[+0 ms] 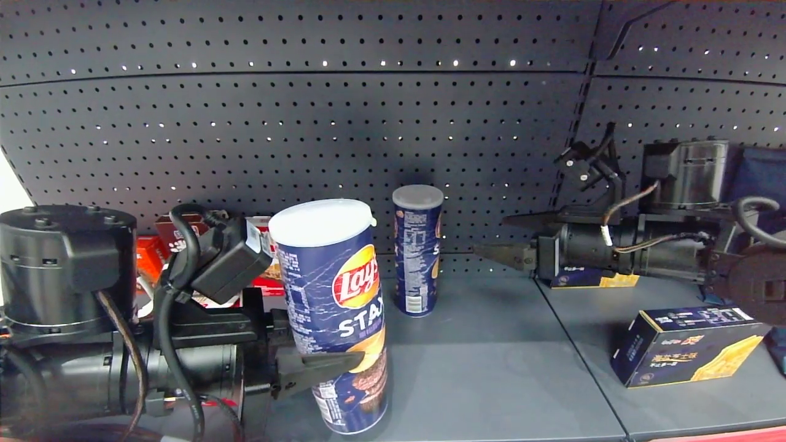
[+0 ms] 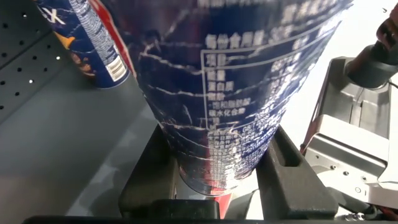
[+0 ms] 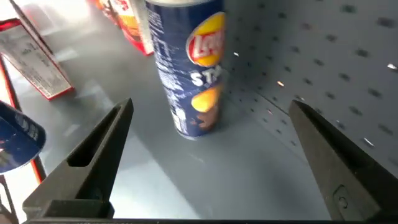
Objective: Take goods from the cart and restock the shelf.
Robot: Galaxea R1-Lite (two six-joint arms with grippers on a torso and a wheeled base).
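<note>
Clamping glossy cylindrical chip can (image 1: pixel 334 307): left gripper (image 2: pixel 217 130) black fingers (image 1: pixel 319 367).

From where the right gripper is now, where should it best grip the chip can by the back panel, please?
I'd grip the rear chip can at mid-body, coming level from the robot's right. It stands upright, with bare shelf on that side, and the open right gripper faces it.

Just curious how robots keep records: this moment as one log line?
left hand: shut on near chip can, upright | right hand: open, empty | far chip can: standing on shelf
</note>
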